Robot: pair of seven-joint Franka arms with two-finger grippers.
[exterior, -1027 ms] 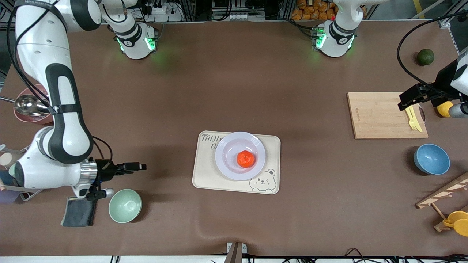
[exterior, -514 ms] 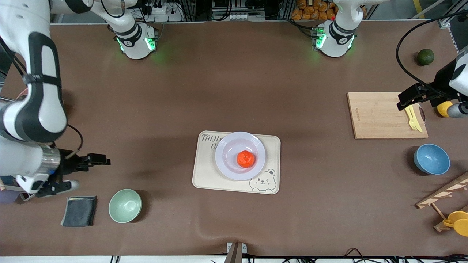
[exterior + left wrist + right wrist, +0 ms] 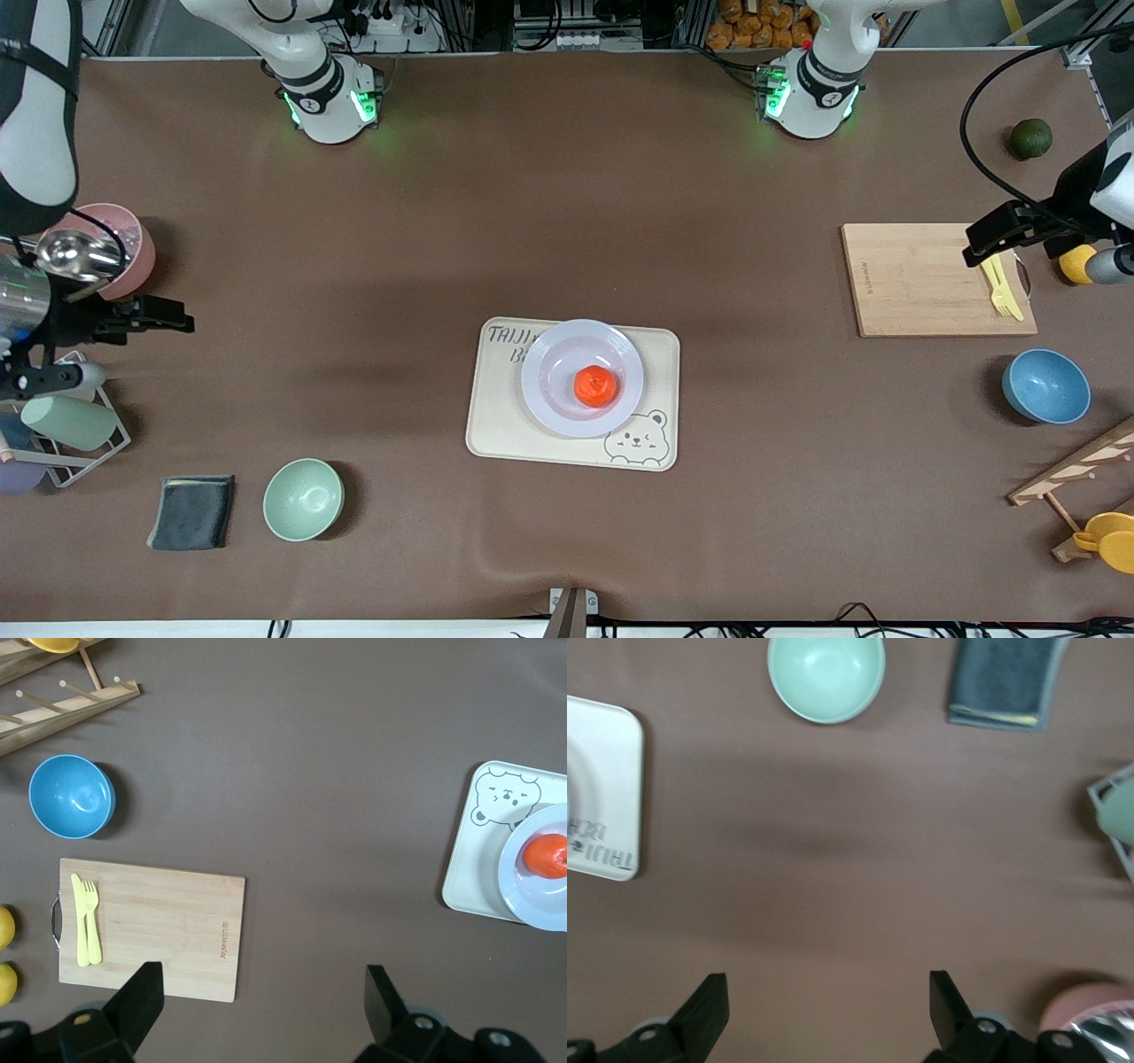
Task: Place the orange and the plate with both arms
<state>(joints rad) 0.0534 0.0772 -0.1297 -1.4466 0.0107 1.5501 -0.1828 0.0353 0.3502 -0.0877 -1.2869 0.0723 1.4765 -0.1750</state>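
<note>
1. The orange [image 3: 595, 386] sits in the hollow of the plate [image 3: 542, 363], a little off its centre, with its dimpled top up.
2. The plate rests on the cream bear tray [image 3: 496, 425] near the middle of the bench [image 3: 567, 221], covering part of the tray's printed lettering; the bear drawing shows just beside the plate's rim, at the corner nearer the front camera.
3. The left claw [image 3: 261, 992] is released, its two black fingers spread wide with nothing between them. It hangs over the end of the wooden cutting board [image 3: 912, 279] at the left arm's end of the bench, well apart from the tray.
4. A yellow fork and knife [image 3: 87, 920] lie side by side on the board near its handle end. A blue bowl [image 3: 1045, 386] stands nearer the front camera than the board, and a dark green fruit [image 3: 1031, 138] lies farther from it.
5. The right claw [image 3: 827, 1005] is also released and empty, fingers wide apart. It is over bare bench at the right arm's end, beside a pink cup [image 3: 124, 244] that holds a metal ladle.
6. A green bowl [image 3: 303, 499] and a folded grey cloth [image 3: 192, 512] lie near each other, nearer the front camera than the right claw.
7. Neither claw touches the orange, the plate or the tray.
</note>
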